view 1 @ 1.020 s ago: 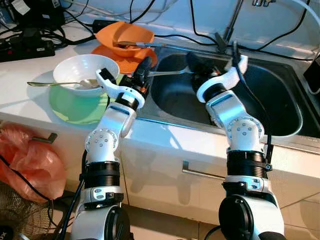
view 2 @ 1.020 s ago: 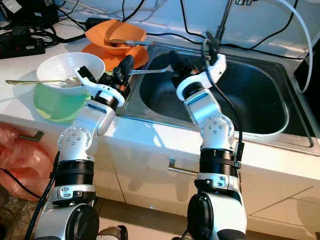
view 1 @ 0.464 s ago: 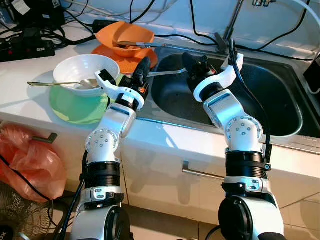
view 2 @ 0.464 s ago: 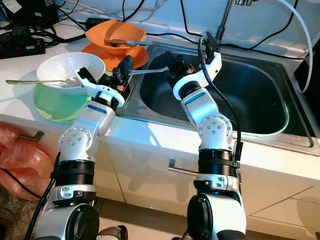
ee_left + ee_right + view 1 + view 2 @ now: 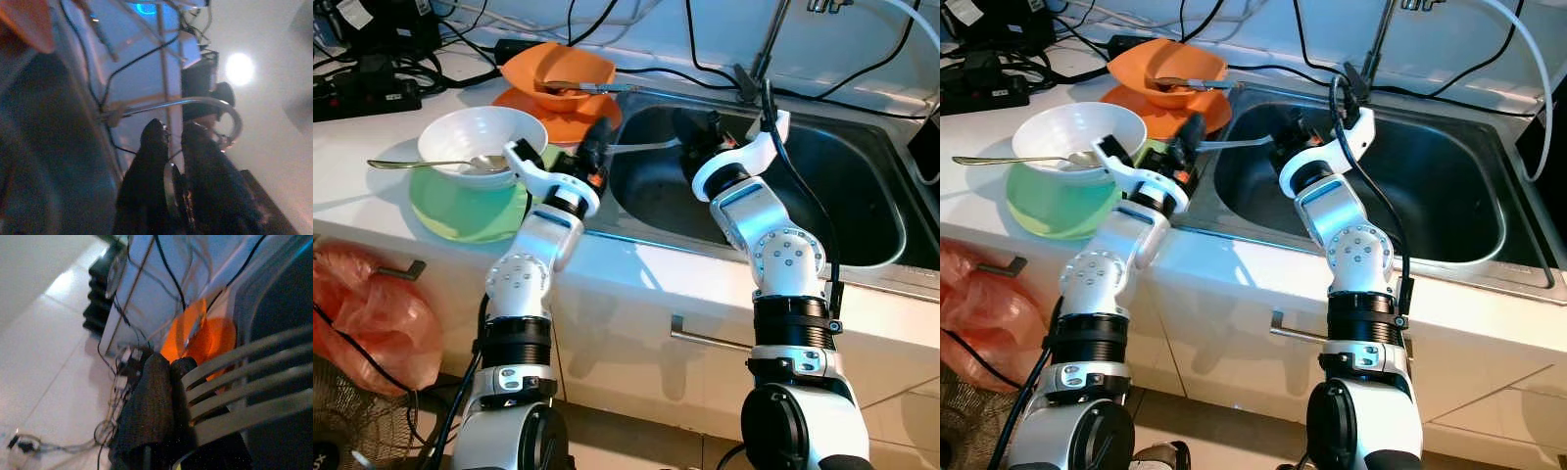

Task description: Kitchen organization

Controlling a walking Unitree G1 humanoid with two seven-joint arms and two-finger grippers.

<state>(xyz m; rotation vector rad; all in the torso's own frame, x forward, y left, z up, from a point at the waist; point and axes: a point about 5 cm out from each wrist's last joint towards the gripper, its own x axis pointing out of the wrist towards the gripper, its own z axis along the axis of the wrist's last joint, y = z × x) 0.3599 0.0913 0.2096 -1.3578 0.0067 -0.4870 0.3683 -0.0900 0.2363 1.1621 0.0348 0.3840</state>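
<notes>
A metal fork (image 5: pixel 641 147) hangs level over the left end of the steel sink (image 5: pixel 862 196). My left gripper (image 5: pixel 597 137) is shut on its handle at the sink's left rim; in the left wrist view the handle (image 5: pixel 171 183) sits between the black fingers (image 5: pixel 146 166). My right gripper (image 5: pixel 688 132) meets the fork's tine end from inside the sink. In the right wrist view the tines (image 5: pixel 244 396) start right at the closed fingers (image 5: pixel 151 401), which look shut at their base.
On the counter to the left, a white bowl (image 5: pixel 470 137) with a spoon (image 5: pixel 421 163) sits on a green plate (image 5: pixel 460 211). Behind it are an orange bowl (image 5: pixel 558 69) on an orange plate (image 5: pixel 573 119), a faucet (image 5: pixel 769 39), and cables and a power strip (image 5: pixel 362 93).
My right gripper has barely moved and is still at the fork's tine end. The left gripper shifted slightly, still holding the handle.
</notes>
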